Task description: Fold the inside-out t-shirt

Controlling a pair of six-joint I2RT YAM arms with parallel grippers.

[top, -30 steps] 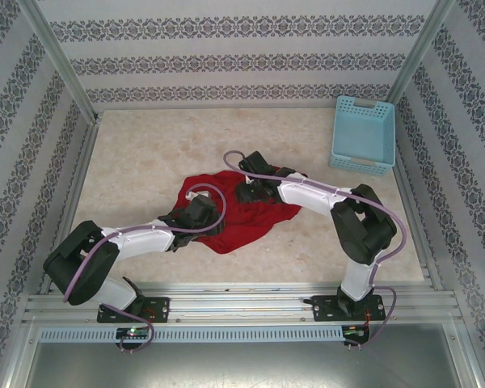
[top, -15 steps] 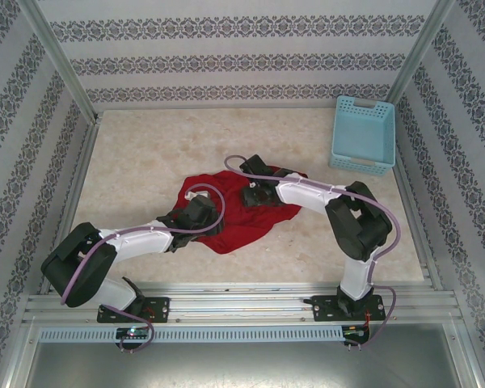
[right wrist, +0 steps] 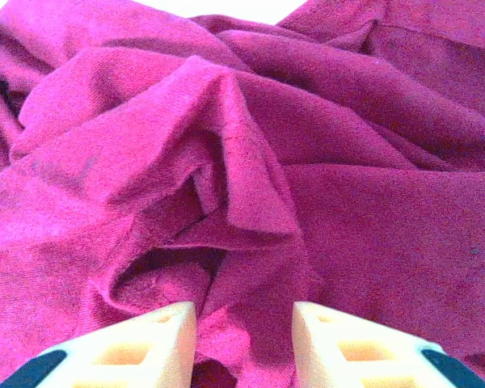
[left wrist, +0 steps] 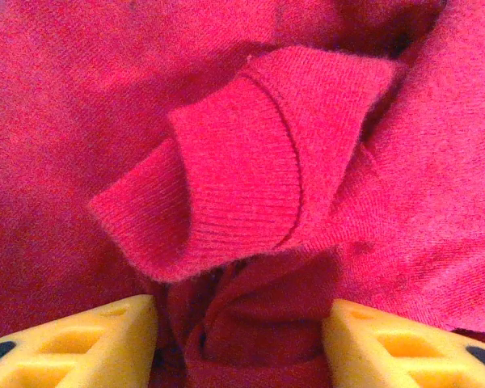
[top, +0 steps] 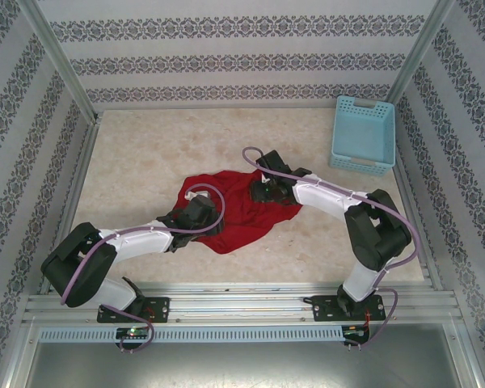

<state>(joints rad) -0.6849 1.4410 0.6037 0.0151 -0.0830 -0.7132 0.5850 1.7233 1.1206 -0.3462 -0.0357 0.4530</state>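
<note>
I see crumpled red soft-cloth t-shirt [top: 238, 212] under both hands: left hand [left wrist: 238, 327] part open over fold, right hand [right wrist: 244, 331] closing above ridge.

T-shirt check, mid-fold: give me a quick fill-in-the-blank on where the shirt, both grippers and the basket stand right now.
1. The t-shirt lies crumpled on the table, and its colour is ____.
2. The light blue basket stands at the far ____ corner of the table.
3. Cloth is bunched below the yellow fingers of the ____ gripper.
4. The right gripper has a ____ of cloth below its pale fingers.

Missing words: red; right; left; fold
</note>
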